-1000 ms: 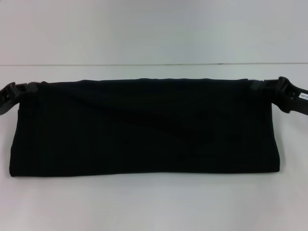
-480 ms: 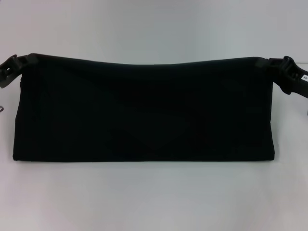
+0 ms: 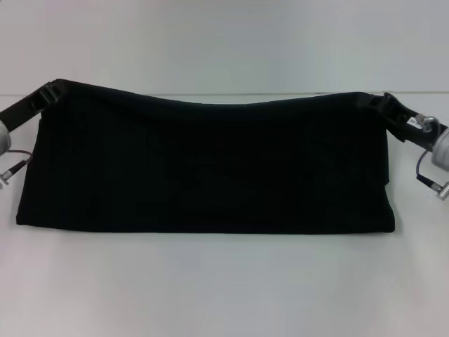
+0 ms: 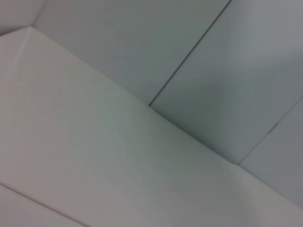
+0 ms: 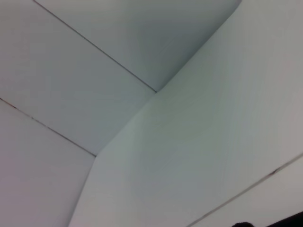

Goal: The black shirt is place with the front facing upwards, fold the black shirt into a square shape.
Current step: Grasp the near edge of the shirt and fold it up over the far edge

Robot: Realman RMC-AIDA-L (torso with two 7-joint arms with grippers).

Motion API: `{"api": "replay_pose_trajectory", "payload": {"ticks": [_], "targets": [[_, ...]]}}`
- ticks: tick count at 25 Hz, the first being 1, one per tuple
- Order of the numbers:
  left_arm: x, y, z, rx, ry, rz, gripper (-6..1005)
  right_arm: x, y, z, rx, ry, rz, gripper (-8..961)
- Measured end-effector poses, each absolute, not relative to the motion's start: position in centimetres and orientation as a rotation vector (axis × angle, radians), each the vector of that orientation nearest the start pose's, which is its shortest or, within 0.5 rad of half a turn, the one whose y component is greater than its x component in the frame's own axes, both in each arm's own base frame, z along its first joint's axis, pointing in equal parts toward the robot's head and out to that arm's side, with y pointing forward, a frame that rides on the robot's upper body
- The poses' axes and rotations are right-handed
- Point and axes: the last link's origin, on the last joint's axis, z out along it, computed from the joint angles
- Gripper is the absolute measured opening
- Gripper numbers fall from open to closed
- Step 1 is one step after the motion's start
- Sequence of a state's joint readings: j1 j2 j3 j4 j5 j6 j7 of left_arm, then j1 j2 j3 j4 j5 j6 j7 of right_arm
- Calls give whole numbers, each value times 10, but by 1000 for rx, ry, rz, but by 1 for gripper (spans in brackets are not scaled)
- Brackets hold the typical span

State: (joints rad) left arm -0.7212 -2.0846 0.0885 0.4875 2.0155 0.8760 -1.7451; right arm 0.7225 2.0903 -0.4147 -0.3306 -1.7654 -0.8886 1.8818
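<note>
The black shirt (image 3: 210, 165) hangs as a wide folded band across the head view, its upper edge lifted and sagging slightly in the middle, its lower fold resting on the white table (image 3: 224, 288). My left gripper (image 3: 49, 91) is shut on the shirt's upper left corner. At the upper right corner my right gripper (image 3: 379, 102) is shut on the cloth too. No lettering or label shows on the shirt. Both wrist views show only white table and pale wall panels, but for a small black edge at the bottom right of the right one.
The table's far edge (image 3: 224, 93) runs just behind the lifted cloth, with a pale wall beyond. Bare table surface lies in front of the shirt's lower fold. Cables hang by both wrists (image 3: 428, 179).
Both grippers have moved away from me with the shirt's upper edge. The cloth's lower fold has slid a little farther from me.
</note>
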Motion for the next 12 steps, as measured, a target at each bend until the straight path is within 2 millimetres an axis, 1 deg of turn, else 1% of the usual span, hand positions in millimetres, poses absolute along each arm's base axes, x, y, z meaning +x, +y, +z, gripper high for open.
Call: {"api": "replay_pose_trajectory", "payload": {"ticks": [5,12], "targets": [[-313,427,39,-1599,-1334,-881,68,274,429,-11,-1713,1540,1008,147],[-314,426,30,-1541,-1348,-916,68,266,434,-14,-1750,1398,1002,159]]}}
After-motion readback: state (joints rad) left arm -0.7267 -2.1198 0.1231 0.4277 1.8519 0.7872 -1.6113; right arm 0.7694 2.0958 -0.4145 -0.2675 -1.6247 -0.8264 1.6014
